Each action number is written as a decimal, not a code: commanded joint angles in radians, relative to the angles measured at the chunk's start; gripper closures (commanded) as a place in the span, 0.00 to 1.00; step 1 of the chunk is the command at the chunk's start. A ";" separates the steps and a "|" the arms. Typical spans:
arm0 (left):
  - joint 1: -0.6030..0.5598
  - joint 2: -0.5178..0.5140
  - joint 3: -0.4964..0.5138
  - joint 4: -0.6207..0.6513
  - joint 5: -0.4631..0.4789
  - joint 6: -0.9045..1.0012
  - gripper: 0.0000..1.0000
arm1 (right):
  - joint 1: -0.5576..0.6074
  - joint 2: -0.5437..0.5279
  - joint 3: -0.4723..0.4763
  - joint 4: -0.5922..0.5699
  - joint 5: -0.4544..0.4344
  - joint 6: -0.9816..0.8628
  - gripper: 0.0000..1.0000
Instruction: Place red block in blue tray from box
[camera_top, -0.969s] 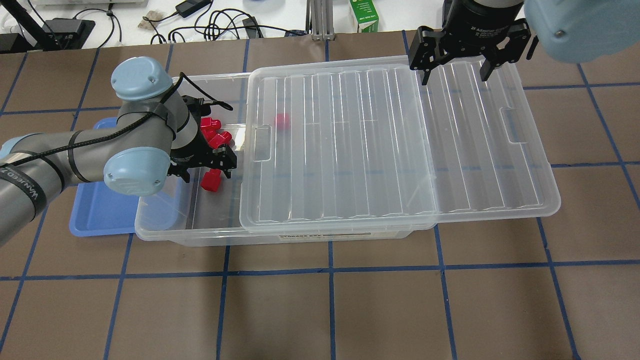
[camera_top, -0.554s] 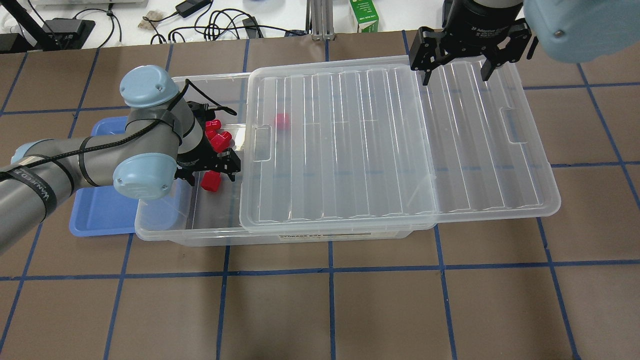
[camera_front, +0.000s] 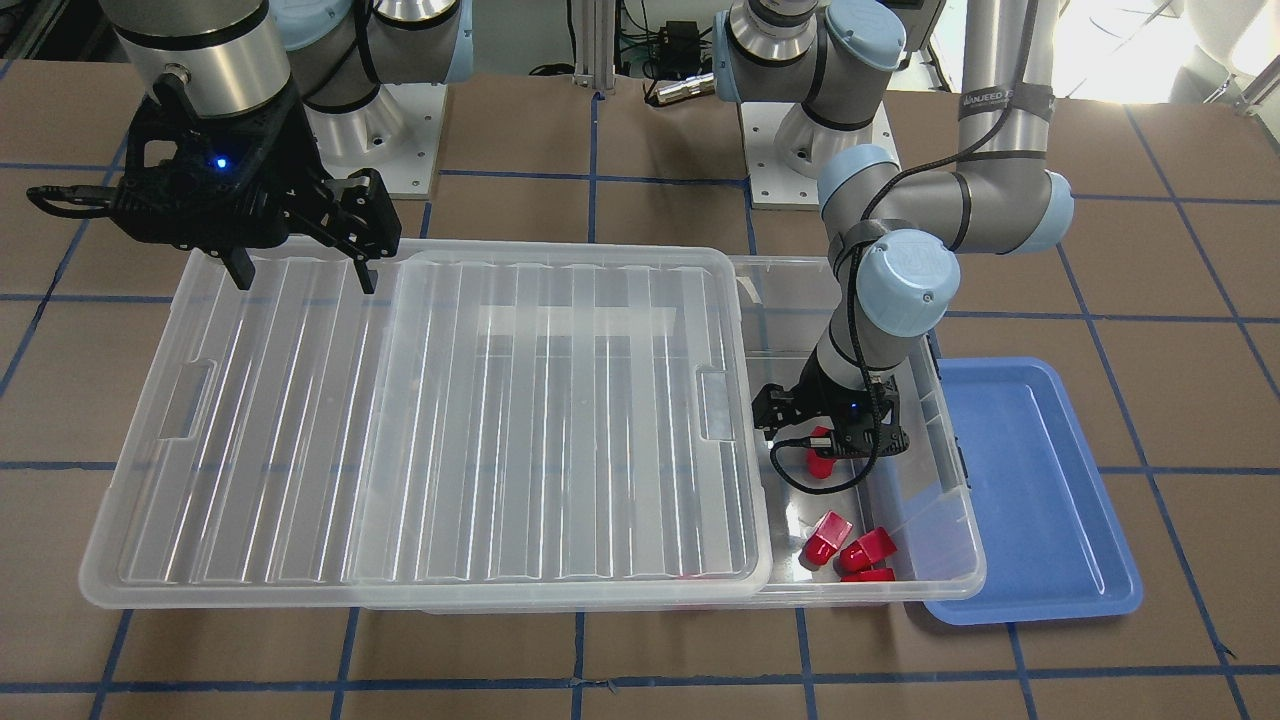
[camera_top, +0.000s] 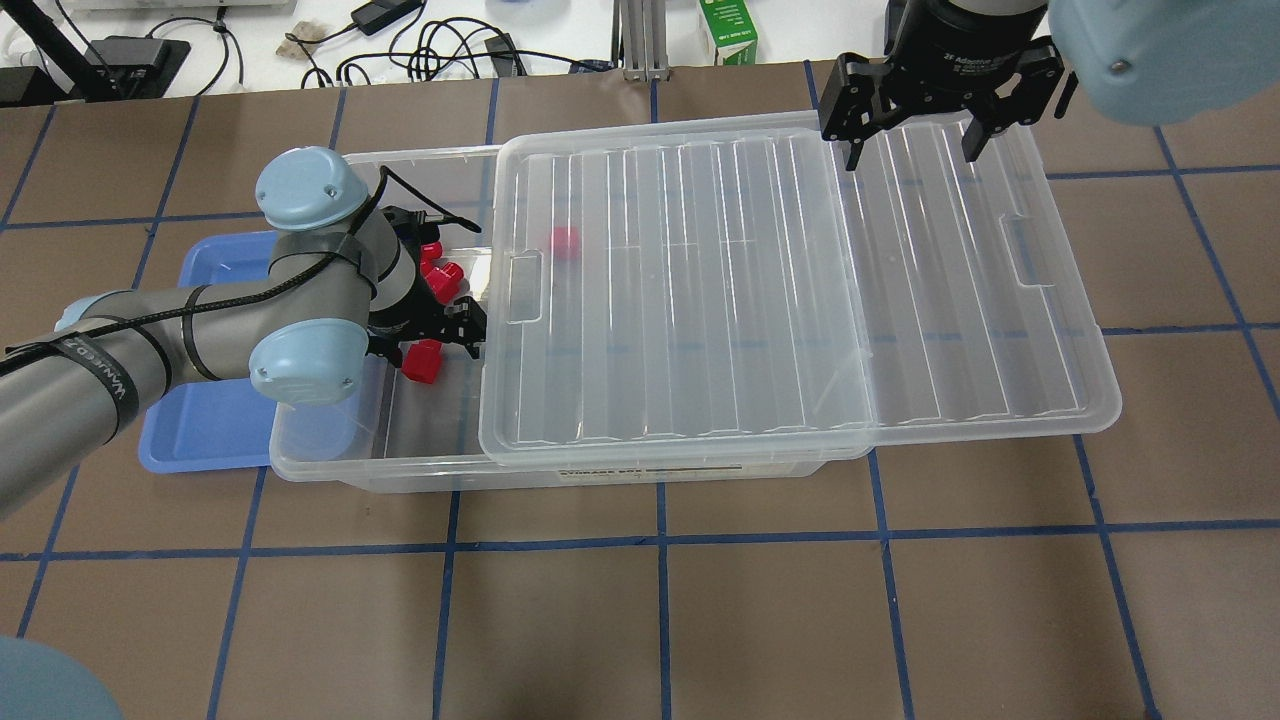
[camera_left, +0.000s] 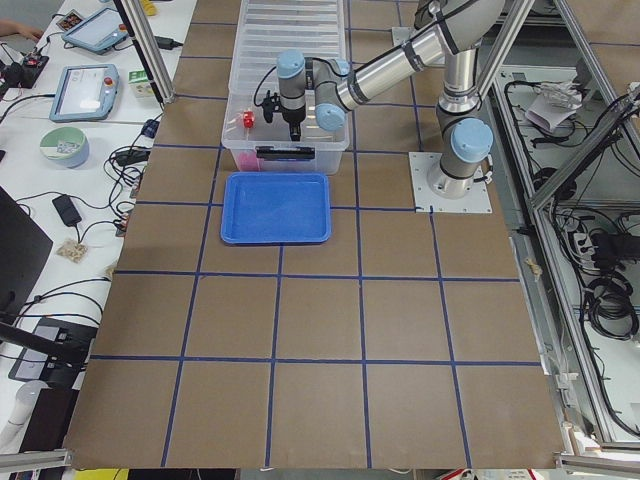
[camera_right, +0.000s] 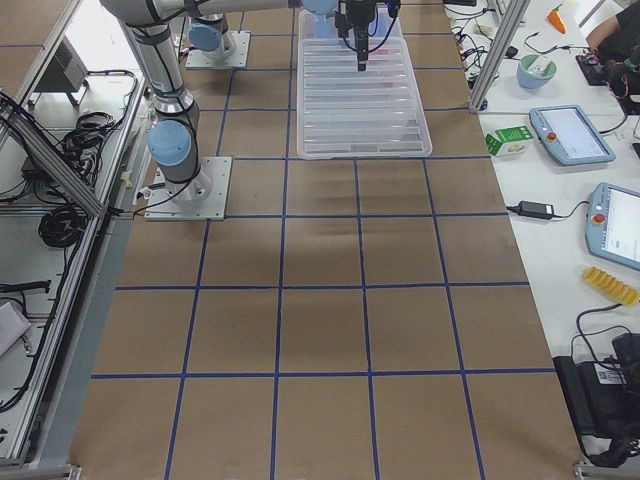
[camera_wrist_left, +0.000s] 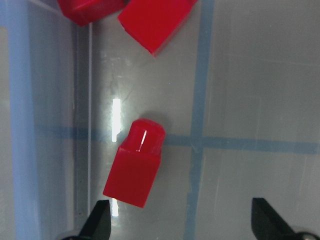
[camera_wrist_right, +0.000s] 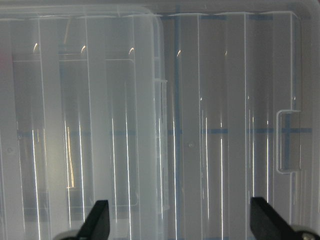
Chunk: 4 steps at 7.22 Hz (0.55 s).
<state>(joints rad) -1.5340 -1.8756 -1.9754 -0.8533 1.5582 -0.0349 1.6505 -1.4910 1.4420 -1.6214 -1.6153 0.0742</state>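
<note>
In open end of box (camera_top: 400, 468): left pincer (camera_wrist_left: 182, 227) lowered inside, fingers (camera_wrist_left: 100, 222) spread apart, gripping nothing. Below it red block (camera_wrist_left: 136, 169) lies flat on box floor, just ahead of fingertips, nearer one finger, tapered end pointing away. Other red blocks (camera_front: 825, 535) clustered in box corner near blue tray (camera_top: 200, 425); one more (camera_top: 565, 242) visible through lid (camera_top: 680, 300). Lid slid partway off, overhanging box end on right arm's side. Blue tray sits on desk (camera_top: 700, 620) just beside box's open end. Over lid's far edge hangs right pincer (camera_top: 912, 150), fingers apart, empty
</note>
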 joint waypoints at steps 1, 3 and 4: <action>0.000 -0.030 0.000 0.051 0.003 0.020 0.00 | 0.000 0.000 0.000 0.000 0.000 -0.001 0.00; 0.002 -0.033 -0.002 0.051 0.006 0.021 0.00 | 0.000 0.000 0.000 0.000 0.000 -0.001 0.00; 0.003 -0.033 -0.003 0.051 0.009 0.021 0.00 | 0.000 0.000 0.000 0.000 -0.002 -0.001 0.00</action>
<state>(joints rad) -1.5322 -1.9069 -1.9778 -0.8031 1.5650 -0.0144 1.6506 -1.4910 1.4419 -1.6214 -1.6157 0.0736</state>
